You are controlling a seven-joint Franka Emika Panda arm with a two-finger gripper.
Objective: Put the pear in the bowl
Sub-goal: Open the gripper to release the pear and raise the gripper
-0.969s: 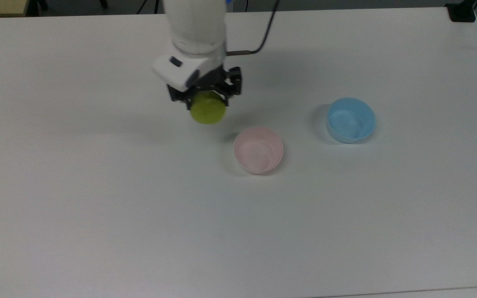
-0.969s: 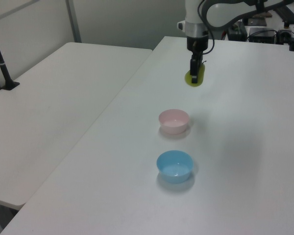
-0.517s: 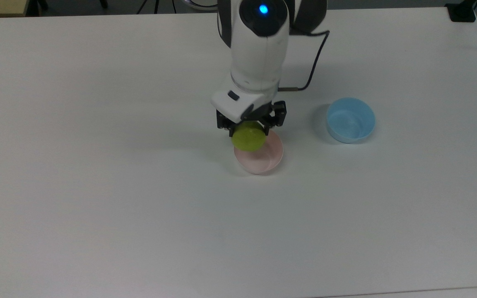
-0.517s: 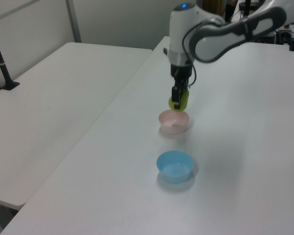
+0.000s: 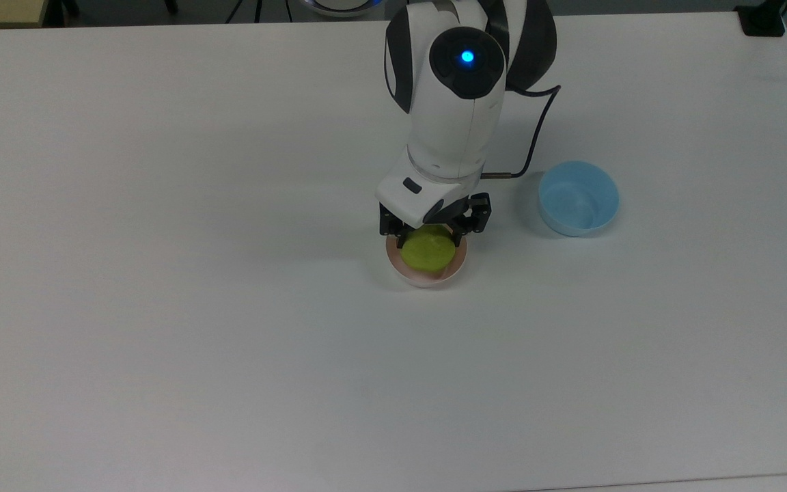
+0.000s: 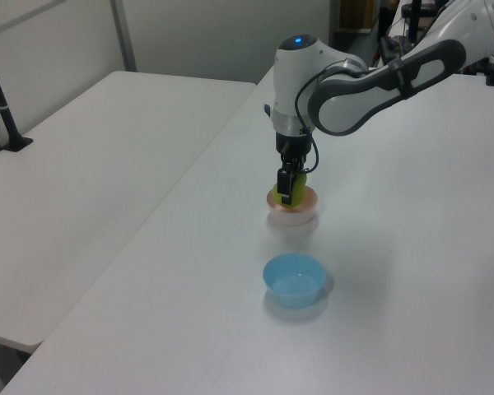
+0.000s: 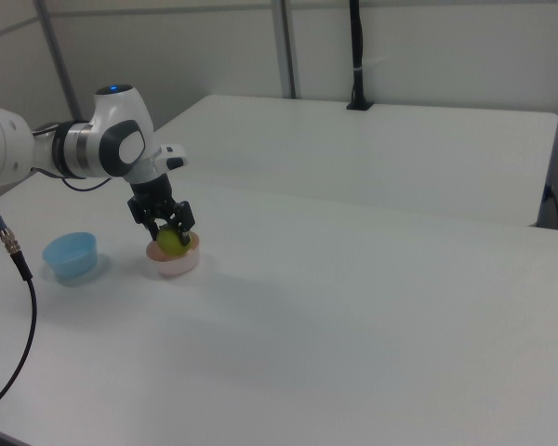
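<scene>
Pear (image 5: 427, 249) (tool-held (image 5: 432, 236)) seemingly inside pink bowl (image 5: 425, 278).

The upper part of the pear (image 5: 427, 249) is covered by the gripper (image 5: 432, 236) and the white wrist housing in the top view, so its stem and narrow end cannot be seen. The far rim of the pink bowl (image 5: 427, 279) is hidden behind the gripper and the pear, and its floor is hidden beneath the pear. In the left view the arm (image 6: 379, 78) is cut off by the picture's upper right edge, and in the right view the cable (image 7: 23, 307) runs out of the picture's left and lower edges.
</scene>
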